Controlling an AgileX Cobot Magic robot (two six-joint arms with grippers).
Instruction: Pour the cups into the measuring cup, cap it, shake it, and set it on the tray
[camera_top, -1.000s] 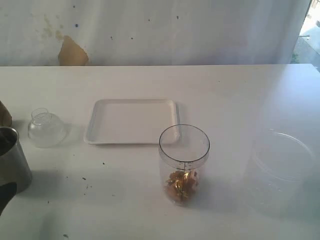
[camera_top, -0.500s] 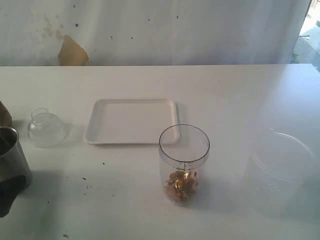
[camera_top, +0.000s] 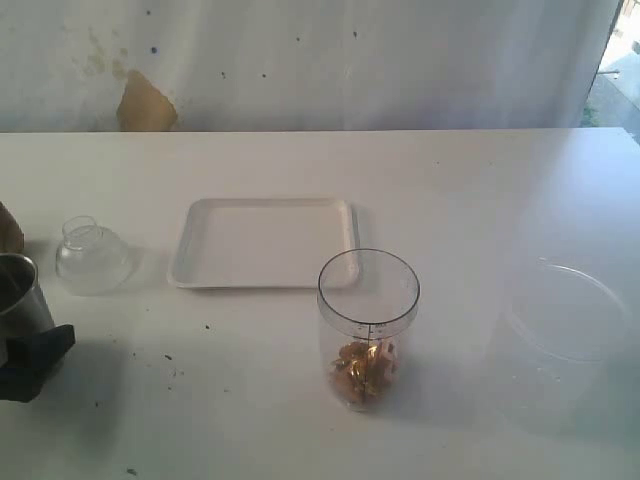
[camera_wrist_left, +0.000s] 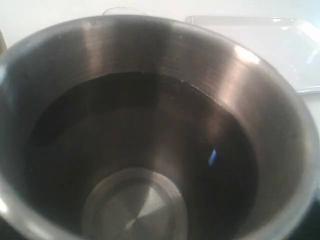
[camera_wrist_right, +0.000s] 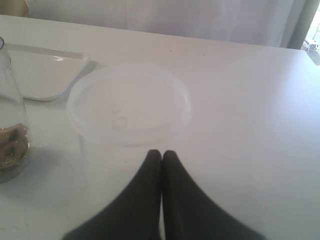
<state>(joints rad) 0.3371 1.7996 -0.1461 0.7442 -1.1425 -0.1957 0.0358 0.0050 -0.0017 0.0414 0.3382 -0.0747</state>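
We see the L pincer (camera_top: 38, 352) at the far-left edge of the bench (camera_top: 470, 190), a dark block low against the front of the tumbler (camera_top: 14, 292). Its jaws are spread wide. Whether they touch the steel we can't tell. The L wrist cam looks straight down into the tumbler, which fills nearly the whole pic, w/ its round bottom disc showing. So the tumbler sits right at the pincer, upright on the bench.

Behind the tumbler, a sliver of the brown cup (camera_top: 6, 230) pokes in at the edge. The cap (camera_top: 90, 258) stands near the tumbler, farther back, just left of the tray (camera_top: 265, 243), which lies mid-bench.

The measuring cup (camera_top: 368, 325) stands upright w/ its top open, in front of the tray's right corner and well apart from the L pincer. Brown-gold bits (camera_top: 365, 370) lie in its bottom.

The R pincer (camera_wrist_right: 161, 155) has its fingers pressed together, tip to tip. Its tips are just short of the wide clear tub (camera_wrist_right: 129, 102). The measuring cup is off to the tub's side, toward the tray.
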